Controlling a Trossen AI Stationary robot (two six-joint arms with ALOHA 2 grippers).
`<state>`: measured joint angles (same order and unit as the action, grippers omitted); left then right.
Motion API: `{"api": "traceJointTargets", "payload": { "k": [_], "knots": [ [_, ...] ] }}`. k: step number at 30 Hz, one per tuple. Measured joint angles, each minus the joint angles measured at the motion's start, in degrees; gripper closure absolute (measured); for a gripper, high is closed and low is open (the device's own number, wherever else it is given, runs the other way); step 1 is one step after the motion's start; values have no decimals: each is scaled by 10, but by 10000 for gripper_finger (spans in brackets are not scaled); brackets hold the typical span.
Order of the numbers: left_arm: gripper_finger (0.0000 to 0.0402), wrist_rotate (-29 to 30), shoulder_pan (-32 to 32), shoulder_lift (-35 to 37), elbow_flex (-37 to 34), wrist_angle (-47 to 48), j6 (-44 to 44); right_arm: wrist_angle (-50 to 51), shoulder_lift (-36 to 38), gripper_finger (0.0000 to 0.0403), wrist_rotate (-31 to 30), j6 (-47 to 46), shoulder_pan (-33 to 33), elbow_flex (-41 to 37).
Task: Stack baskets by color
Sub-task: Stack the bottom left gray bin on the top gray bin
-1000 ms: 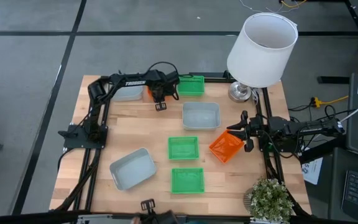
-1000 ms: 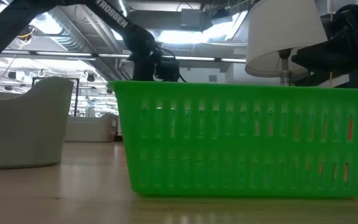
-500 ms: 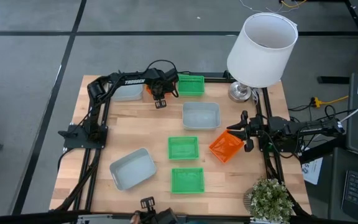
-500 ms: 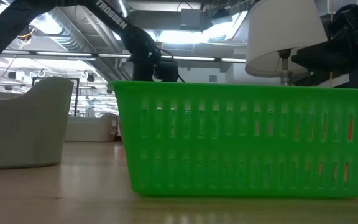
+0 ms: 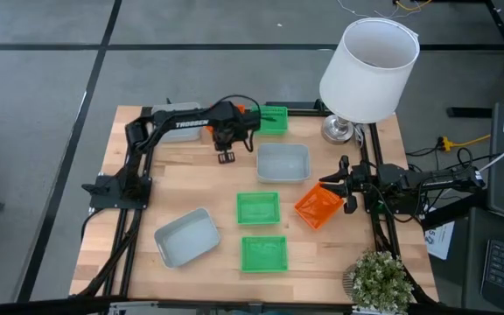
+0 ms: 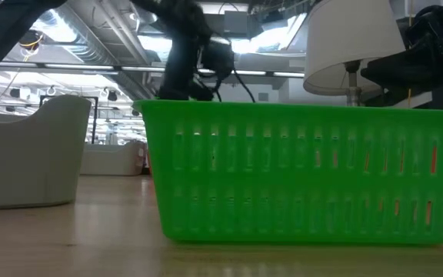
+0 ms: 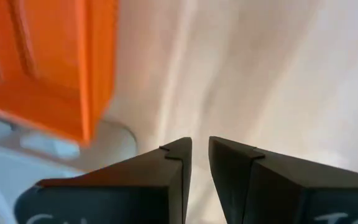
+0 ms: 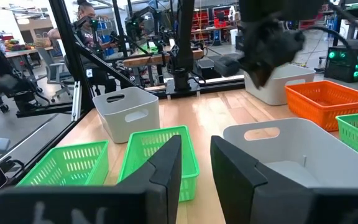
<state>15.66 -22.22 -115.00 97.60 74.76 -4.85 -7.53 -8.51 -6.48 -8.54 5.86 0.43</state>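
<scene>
Wooden tabletop (image 5: 208, 188): your left gripper (image 5: 227, 156), fingers nearly together and empty, hovers at twelve o'clock beside the orange slatted plastic basket (image 5: 248, 111). Spread wider, then descend squarely over its rim.

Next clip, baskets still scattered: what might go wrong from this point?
1. The left gripper hangs at the back of the table among the orange basket, a green basket and a grey basket; a low sweep could knock one.
2. The right gripper sits by a tilted orange basket that leans near a green basket; it may tip or slide.
3. The lamp overhangs the back right corner, so a high reach could hit it.
</scene>
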Motion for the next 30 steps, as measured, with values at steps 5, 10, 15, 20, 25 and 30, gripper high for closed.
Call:
{"api": "traceJointTargets", "payload": {
  "k": [5, 10, 15, 20, 25, 30],
  "knots": [
    [353, 3, 44, 0, 26, 148, 82, 0, 0, 315, 0, -3, 0, 0],
    [353, -44, 76, 31, -6, 152, 104, 1, 0, 315, 0, -4, 0, 0],
    [353, -59, 118, 97, -91, 131, 158, 3, 0, 315, 0, -4, 0, 0],
    [353, -104, 171, 191, -220, 111, 273, 3, -1, 315, 0, -4, 0, 0],
    [353, -170, 256, 283, -328, 62, 407, 2, -1, 315, 0, -4, 0, 0],
    [353, -188, 351, 339, -374, -50, 520, -4, -1, 315, 0, -4, 0, 0]
  ]
}}
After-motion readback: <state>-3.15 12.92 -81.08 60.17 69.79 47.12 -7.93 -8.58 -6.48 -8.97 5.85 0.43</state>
